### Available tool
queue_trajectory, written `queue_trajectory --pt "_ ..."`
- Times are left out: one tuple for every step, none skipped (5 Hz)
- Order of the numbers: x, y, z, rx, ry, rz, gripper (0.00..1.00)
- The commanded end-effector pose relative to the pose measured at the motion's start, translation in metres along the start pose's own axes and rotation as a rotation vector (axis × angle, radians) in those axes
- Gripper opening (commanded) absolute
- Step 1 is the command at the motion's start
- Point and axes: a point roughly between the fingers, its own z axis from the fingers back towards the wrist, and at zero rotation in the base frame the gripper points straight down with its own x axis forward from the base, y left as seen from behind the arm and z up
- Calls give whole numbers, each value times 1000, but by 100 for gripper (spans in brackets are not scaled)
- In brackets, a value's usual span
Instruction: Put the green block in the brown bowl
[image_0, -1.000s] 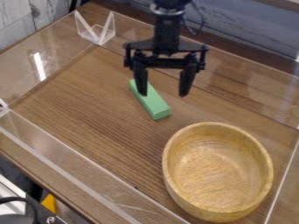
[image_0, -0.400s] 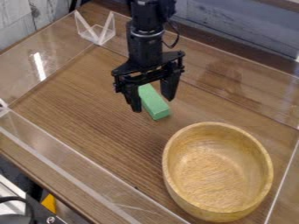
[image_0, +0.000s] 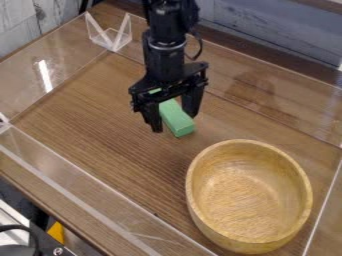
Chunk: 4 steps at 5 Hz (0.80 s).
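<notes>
Beside the brown bowl, green block lies diagonally.

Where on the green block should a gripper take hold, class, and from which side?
Across the two long sides of the green block, near its middle, coming straight down from above. It lies flat on the table, and the open gripper already straddles its narrow width.

Bare tabletop between green block and brown bowl

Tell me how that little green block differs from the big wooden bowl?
The small bright green rectangular block is solid, straight-edged and matte; the large round light tan wooden bowl is hollow, curved, grained and empty. The block lies under the robot arm; the bowl sits apart, nearer the camera. Both rest on the wood-grain table.
</notes>
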Motion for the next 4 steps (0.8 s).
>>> queue_trajectory --pt "8 -1 4 -25 -28 37 100" --pt "9 -1 2 -22 -33 46 100" --pt "8 -1 2 -18 -37 46 100" --pt "6 -2 3 -15 -39 40 100"
